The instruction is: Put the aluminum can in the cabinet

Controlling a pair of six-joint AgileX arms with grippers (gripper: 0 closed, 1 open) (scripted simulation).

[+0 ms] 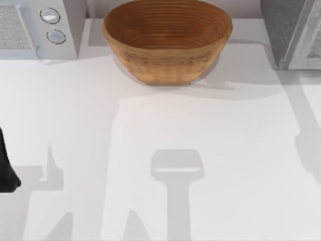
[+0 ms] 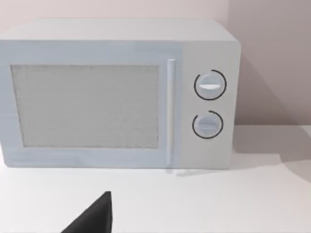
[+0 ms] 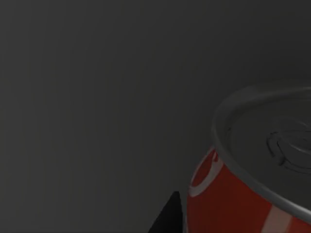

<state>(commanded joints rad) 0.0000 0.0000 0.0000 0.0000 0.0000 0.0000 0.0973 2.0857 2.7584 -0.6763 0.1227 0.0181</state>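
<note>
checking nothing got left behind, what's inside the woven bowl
In the top view the woven bowl shows only its bare ribbed inner wall, with nothing lying in it. Its near rim hides part of the bottom, so that patch cannot be checked. The aluminum can appears in the right wrist view, against dark surroundings.

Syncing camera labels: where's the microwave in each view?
Top view: the microwave is in the upper left corner, cut by the picture's edge.
Left wrist view: the microwave is seen front-on across most of the picture, door shut.
Right wrist view: dark; not in it.
Shared landmark: the two round dials beside the door, stacked one over the other.
</note>
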